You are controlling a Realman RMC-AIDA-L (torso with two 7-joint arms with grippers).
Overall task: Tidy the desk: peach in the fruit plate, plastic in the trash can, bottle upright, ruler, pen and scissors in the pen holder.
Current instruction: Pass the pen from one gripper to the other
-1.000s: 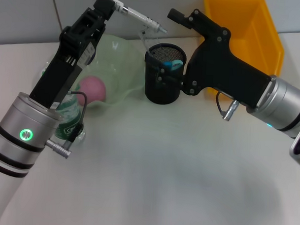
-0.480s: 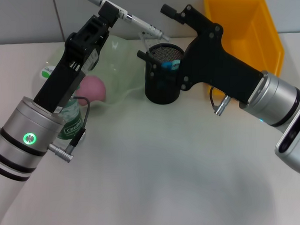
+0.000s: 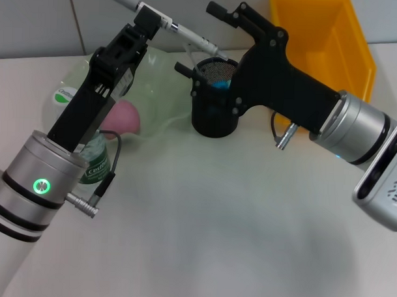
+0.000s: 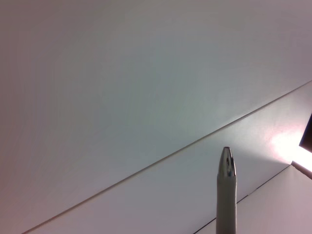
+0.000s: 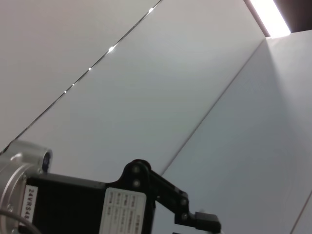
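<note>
At the far left, the left gripper (image 3: 145, 19) clamped a white pen (image 3: 165, 21), its tip slanting toward the black mesh pen holder (image 3: 215, 100). To the right, the right gripper (image 3: 201, 73) sat at the holder's rim; its fingers were spread wide open.

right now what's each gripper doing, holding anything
Left gripper: closed on the pen, raised beside the pen holder.
Right gripper: at the pen holder's rim; open, holding nothing.

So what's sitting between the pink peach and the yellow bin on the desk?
In the head view, the black mesh pen holder stands between the peach and the yellow bin, with the right gripper reaching over it.
</note>
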